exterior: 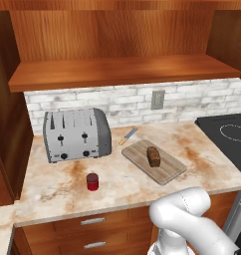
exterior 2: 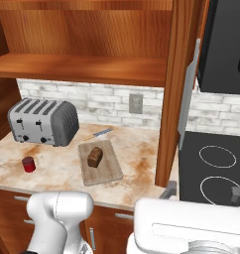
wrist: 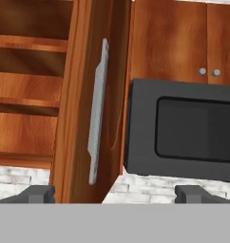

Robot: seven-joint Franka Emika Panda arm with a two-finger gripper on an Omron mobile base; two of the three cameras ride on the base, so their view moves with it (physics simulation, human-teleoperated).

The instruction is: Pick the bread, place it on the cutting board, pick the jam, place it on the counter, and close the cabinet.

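From my station: bread (exterior: pixel 153 156) lies on the cutting board (exterior: pixel 167 172), roughly mid-board, long axis running away from the counter edge. Board sits flat on the counter (exterior: pixel 53 189), angled, right of the toaster (exterior: pixel 77 134). A small knife (exterior: pixel 128 135) with a tan handle lies just behind the board's far corner, near the brick backsplash.

Jam (exterior: pixel 92 182) stands upright on the counter, in front of the toaster and well left of the board, apart from both. Same layout from the right base camera: jam (exterior 2: pixel 28 164) near the counter's front left, bread (exterior 2: pixel 94 156) on the board (exterior 2: pixel 104 173).

Cabinet (exterior: pixel 117 69) stands open; I see bare shelf above the backsplash. Its right door (exterior 2: pixel 174 94) is swung out edge-on toward me, silver bar handle (exterior 2: pixel 187 94) on its face, stovetop (exterior 2: pixel 216 168) beyond it.

Hand camera looks straight at that door edge (wrist: pixel 83 104) and handle (wrist: pixel 98 111), with the black microwave (wrist: pixel 183 133) to the right. Gripper (wrist: pixel 115 194): fingertips set wide apart at the bottom corners, nothing between them, jaws fully spread and empty, not touching the door
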